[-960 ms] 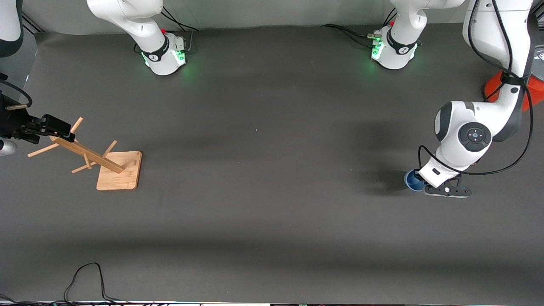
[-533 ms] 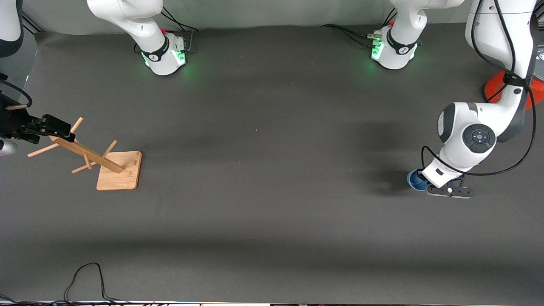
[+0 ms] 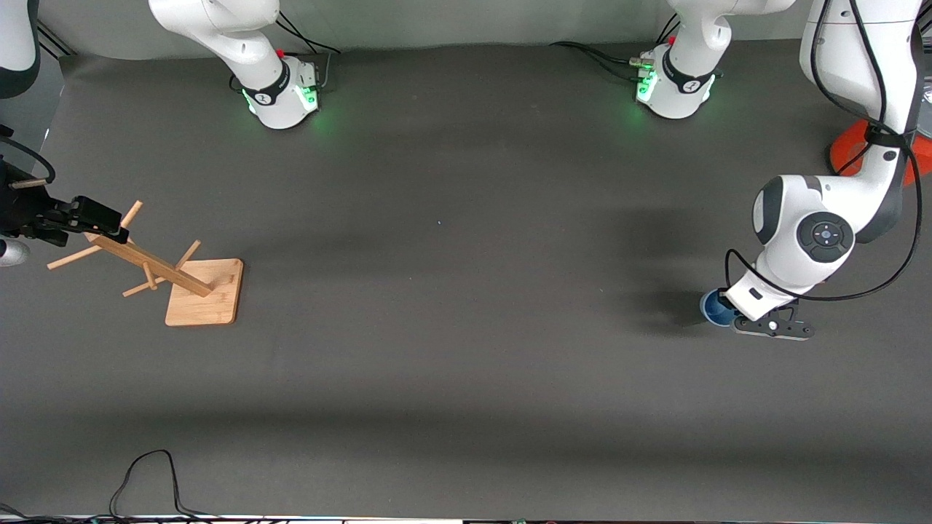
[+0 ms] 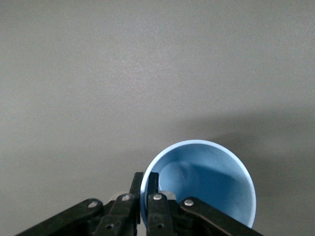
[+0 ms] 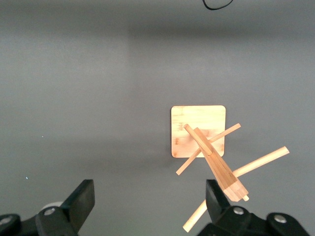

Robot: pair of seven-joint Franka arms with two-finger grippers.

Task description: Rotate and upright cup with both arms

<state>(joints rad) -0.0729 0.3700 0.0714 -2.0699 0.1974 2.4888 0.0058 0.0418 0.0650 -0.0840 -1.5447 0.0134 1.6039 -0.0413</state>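
Observation:
The pale-blue cup [image 3: 713,307] is near the left arm's end of the table, its darker blue inside showing. My left gripper [image 3: 728,311] is shut on the cup's rim. In the left wrist view the cup [image 4: 211,182] faces the camera mouth-first, and my left gripper [image 4: 146,178] pinches its wall with one finger outside and one finger [image 4: 153,181] inside. I cannot tell whether the cup rests on the table. My right gripper [image 3: 91,215] is open and empty over the upright wooden rack at the right arm's end; it also shows in the right wrist view [image 5: 150,201].
A wooden peg rack [image 3: 156,266] stands on its square base [image 3: 211,298], also in the right wrist view [image 5: 198,130]. An orange-red can [image 3: 848,153] stands partly hidden by the left arm. A black cable [image 3: 145,473] lies near the table's front edge.
My left gripper and the cup have shifted slightly toward the left arm's end of the table. The right arm has not moved.

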